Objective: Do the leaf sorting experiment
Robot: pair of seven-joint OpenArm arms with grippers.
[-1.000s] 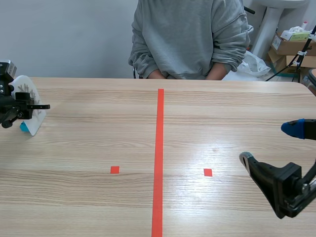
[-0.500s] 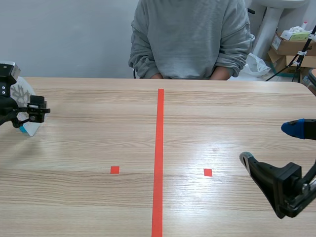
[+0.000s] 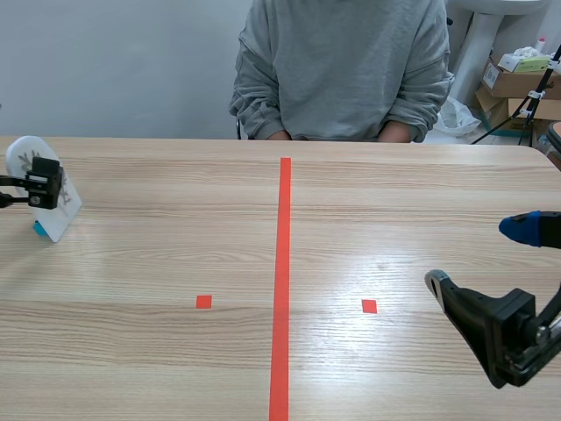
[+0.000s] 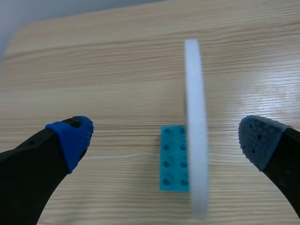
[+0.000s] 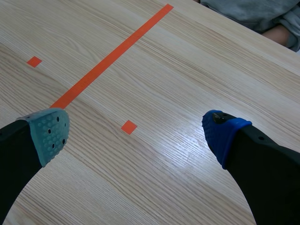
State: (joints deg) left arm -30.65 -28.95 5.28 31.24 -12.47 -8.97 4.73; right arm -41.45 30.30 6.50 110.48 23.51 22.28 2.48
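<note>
Currently you are at release, by my judgement: left claw [image 4: 166, 138] apart astride the upright white disc [image 4: 194, 93] on its teal brick [image 4: 171, 164], at the bench [image 3: 175, 246] left edge. Keep open and back away from the disc. Right claw [image 5: 136, 129] apart, empty.

Bright, even light lay on the desk [image 3: 131, 351], leaving a pale glare patch right of the tape line [image 3: 282, 263] and only soft, faint shadows.
</note>
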